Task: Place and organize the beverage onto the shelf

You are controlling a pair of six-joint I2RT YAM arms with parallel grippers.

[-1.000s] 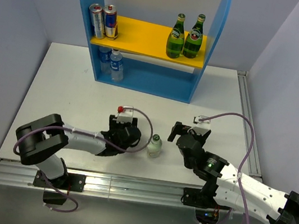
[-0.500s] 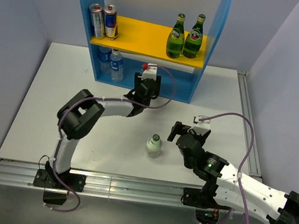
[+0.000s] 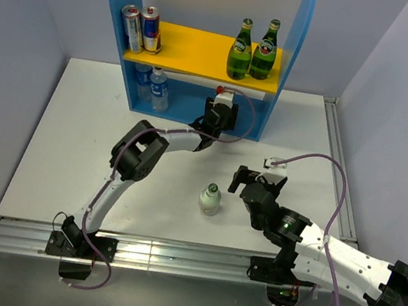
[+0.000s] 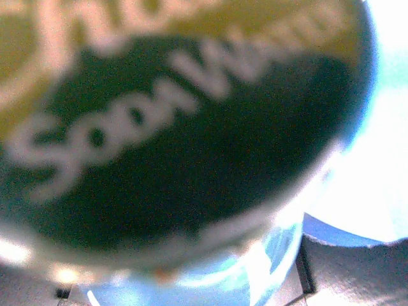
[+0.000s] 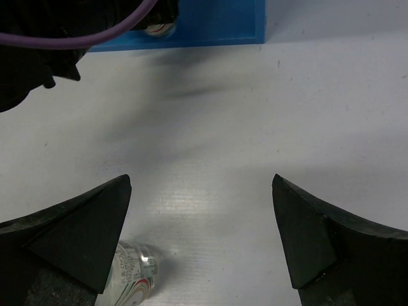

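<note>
**Shelf [image 3: 294, 51] with the left gripper [image 3: 222, 109] at its lower tier**
Round-topped blue panels and a smooth yellow board are seen from above, and two green glass bottles [image 3: 241, 50] are stood upright on the board. The right gripper [image 5: 201, 197] is spread wide. The left gripper is holding something: its wrist view is filled by a blurred "Soda Water" label [image 4: 159, 127]. A clear green-capped bottle [image 3: 210, 199] is stood upright on the white table [image 3: 76, 125].
</note>
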